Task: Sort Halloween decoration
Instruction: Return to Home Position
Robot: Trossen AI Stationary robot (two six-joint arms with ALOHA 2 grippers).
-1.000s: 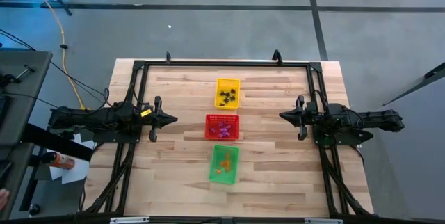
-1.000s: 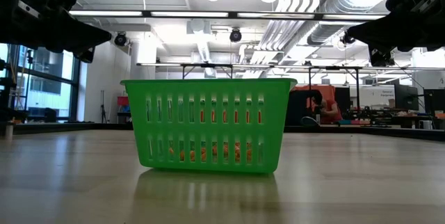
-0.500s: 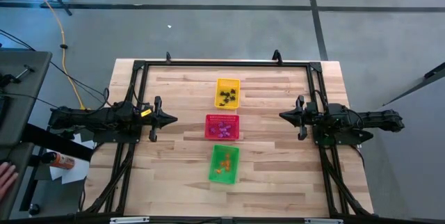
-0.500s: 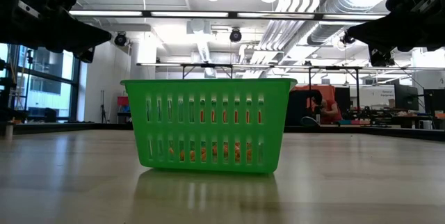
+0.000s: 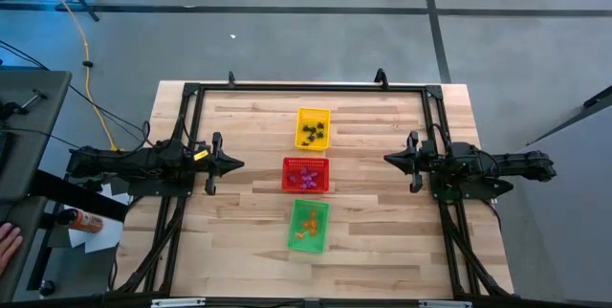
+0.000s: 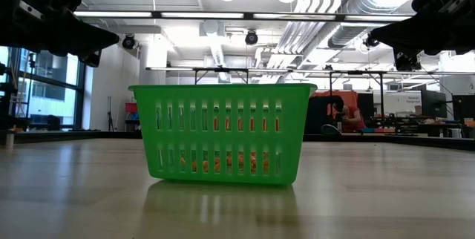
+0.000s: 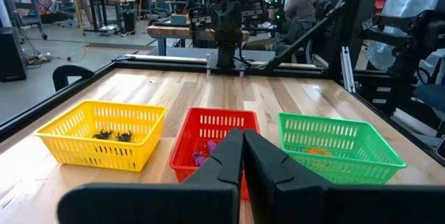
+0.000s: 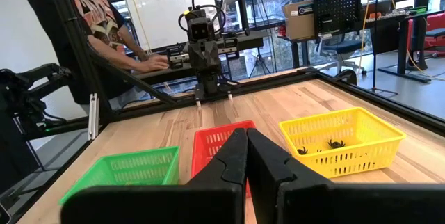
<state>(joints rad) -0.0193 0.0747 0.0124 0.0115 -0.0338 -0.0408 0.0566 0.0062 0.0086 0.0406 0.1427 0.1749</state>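
Note:
Three mesh baskets stand in a row down the table's middle. Black trinkets [image 5: 312, 134] lie in the yellow basket [image 5: 313, 112], purple-pink ones [image 5: 304, 179] in the red basket [image 5: 305, 162], orange ones [image 5: 307, 224] in the green basket [image 5: 308, 243]. My left gripper [image 5: 239, 164] hovers shut at the table's left side, level with the red basket. My right gripper [image 5: 387, 159] hovers shut at the right side, facing it. In the wrist views each gripper [image 7: 243, 140] [image 8: 247, 137] points at the red basket with fingertips together.
A black frame [image 5: 306, 86] runs around the table's edges. Bare wood lies between each gripper and the baskets. A person [image 8: 90, 22] stands past the table's left side, with a hand [image 5: 8, 243] showing low at the left. An orange bottle [image 5: 81, 219] lies off the table.
Both arms and all baskets have kept still. Only the person's hand at the left edge of the high view has moved.

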